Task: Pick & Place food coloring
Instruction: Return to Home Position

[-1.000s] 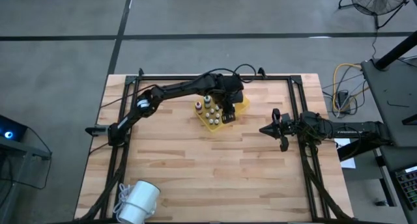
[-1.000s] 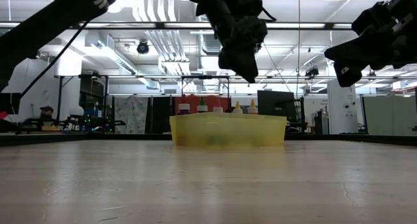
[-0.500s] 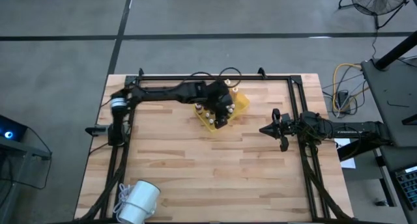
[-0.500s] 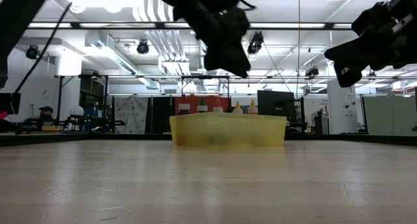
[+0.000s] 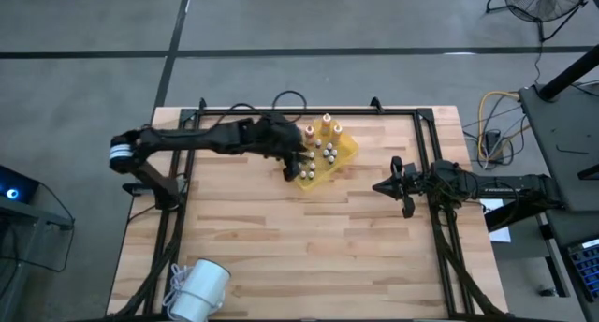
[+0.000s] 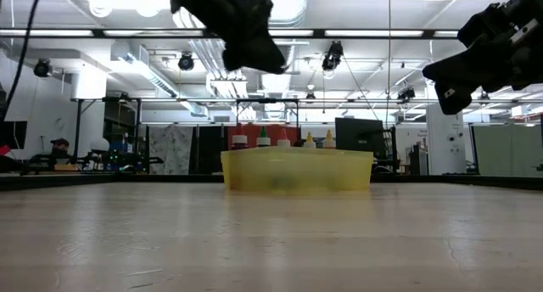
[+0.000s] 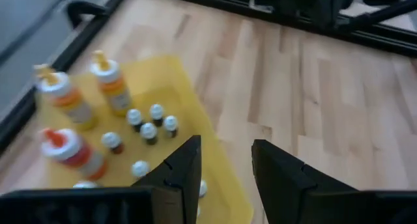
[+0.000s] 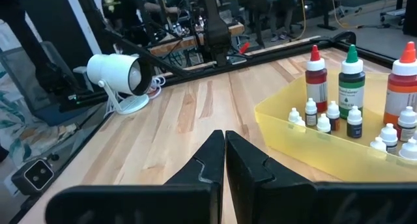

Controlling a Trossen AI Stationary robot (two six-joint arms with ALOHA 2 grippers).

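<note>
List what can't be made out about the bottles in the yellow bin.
High view: small bottles too small to tell apart.
Low view: yellow bin wall hides them.
Right wrist view: picture edge cuts the bin off.
Left wrist view: blurred; left claw covers the bin's near part.

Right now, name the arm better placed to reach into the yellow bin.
Left. The left gripper hangs open at the edge of the yellow bin, with the food coloring bottles just ahead. The right gripper sits shut, off to the side and clearly apart from it.

The parted left fingers (image 7: 184,168) hang over the yellow tray (image 7: 171,81) of small white-capped bottles (image 7: 149,131).
</note>
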